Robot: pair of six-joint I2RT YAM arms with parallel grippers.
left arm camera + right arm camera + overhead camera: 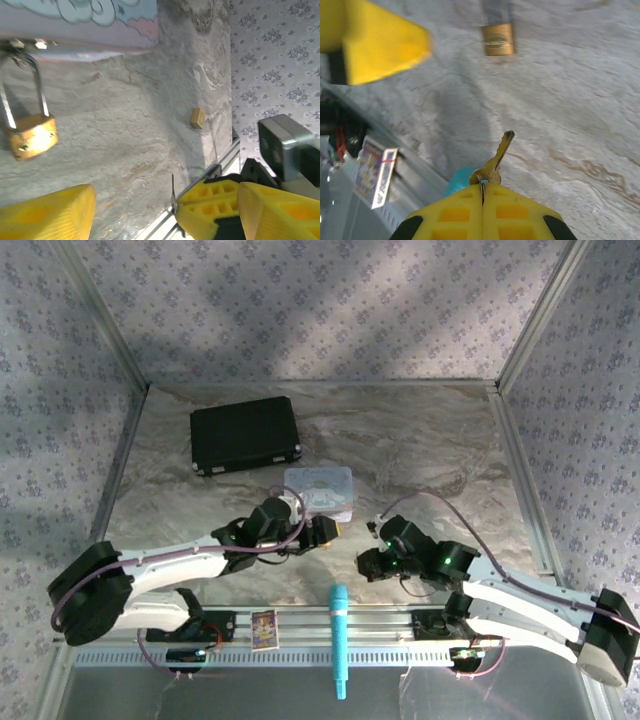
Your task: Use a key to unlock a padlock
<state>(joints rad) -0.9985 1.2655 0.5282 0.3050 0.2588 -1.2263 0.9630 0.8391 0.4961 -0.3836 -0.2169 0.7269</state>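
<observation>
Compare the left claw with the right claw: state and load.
The left claw stands open and empty, while the right claw is shut. The right claw pinches the key by its head, blade pointing away from it. The left claw merely faces the padlock, which hangs by its shackle. Both claws are yellow.

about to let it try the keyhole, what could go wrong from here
1. The right gripper pinches the key by its head alone, blade sticking out, so it may twist or slip when pushed into the lock.
2. The padlock is not gripped: the left gripper is open and off it, so the key's push could shove it aside.
3. Both grippers sit close together by the tin and could bump.
</observation>
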